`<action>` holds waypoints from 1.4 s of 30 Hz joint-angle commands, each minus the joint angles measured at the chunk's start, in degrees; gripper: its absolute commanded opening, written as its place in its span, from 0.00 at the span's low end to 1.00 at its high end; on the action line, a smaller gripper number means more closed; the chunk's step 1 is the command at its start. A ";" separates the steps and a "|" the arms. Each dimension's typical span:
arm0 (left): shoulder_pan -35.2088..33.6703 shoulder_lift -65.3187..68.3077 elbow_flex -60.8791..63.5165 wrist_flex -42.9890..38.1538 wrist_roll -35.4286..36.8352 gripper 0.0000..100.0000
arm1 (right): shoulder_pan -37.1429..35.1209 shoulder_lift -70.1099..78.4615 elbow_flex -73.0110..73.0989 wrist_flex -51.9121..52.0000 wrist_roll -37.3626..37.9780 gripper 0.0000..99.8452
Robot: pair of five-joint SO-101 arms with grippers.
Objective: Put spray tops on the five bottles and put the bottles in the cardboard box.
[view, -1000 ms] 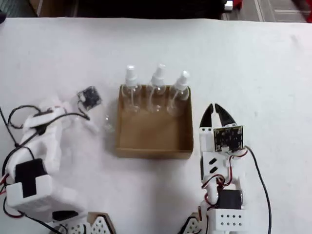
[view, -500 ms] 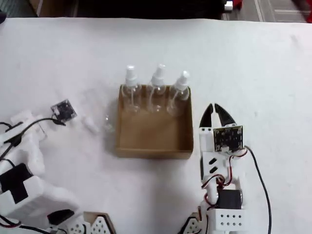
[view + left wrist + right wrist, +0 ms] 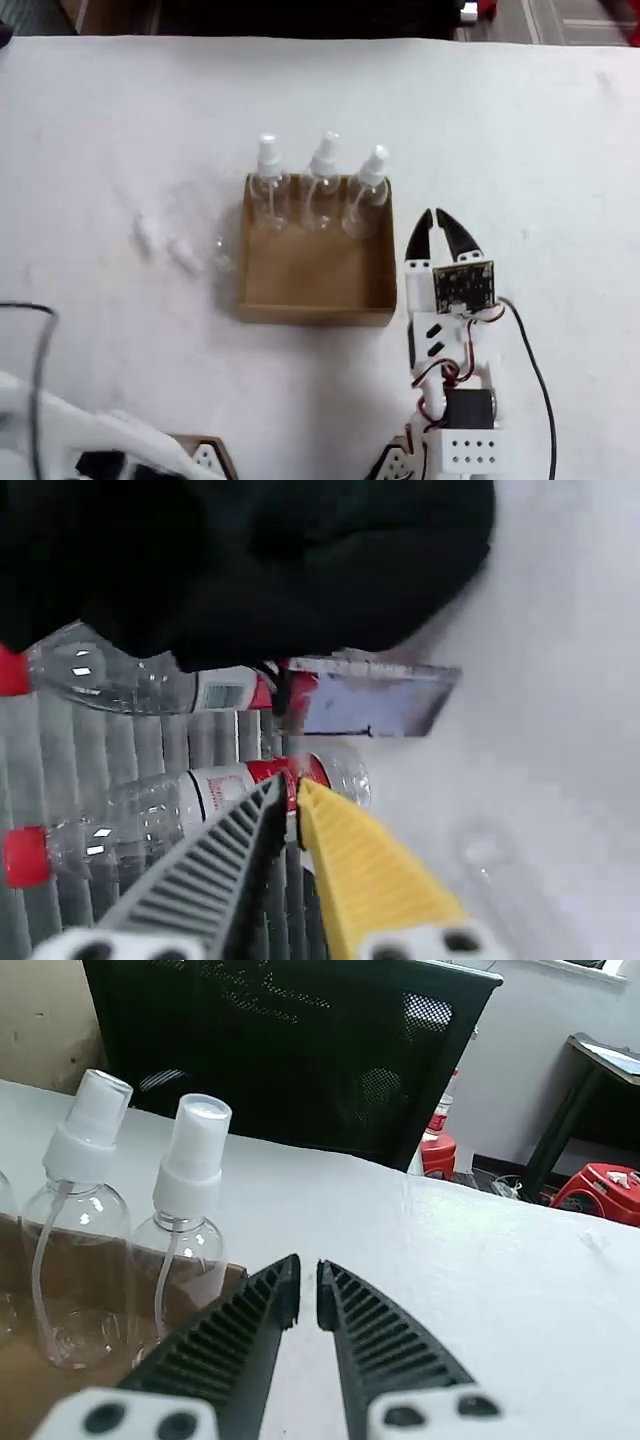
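Your R gripper [image 3: 435, 216] sat just beside the cardboard box [image 3: 316, 312], at its right wall, fingers nearly pressed together, empty. L gripper [image 3: 291, 786] was pressed together too, nothing in it. Three spray bottles [image 3: 321, 198] w/ tops on stood inside the box along its far wall; box sat mid table [image 3: 540, 120].

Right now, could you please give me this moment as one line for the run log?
box: three capped bottles upright | table left of box: loose clear pieces | left gripper shut | right gripper shut, beside box
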 commanded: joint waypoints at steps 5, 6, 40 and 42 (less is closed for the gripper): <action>21.23 -24.75 19.78 -2.37 0.79 0.02 | -0.48 -0.22 1.41 -0.22 3.34 0.02; 24.57 -26.95 21.71 -3.16 3.87 0.02 | -0.40 -0.22 1.41 -0.22 2.90 0.02; 50.24 28.18 -54.59 50.46 48.62 0.03 | -0.66 -0.04 1.41 -0.31 2.37 0.02; 47.87 34.77 -61.10 53.71 48.70 0.03 | -0.66 -0.04 1.41 -0.57 2.37 0.02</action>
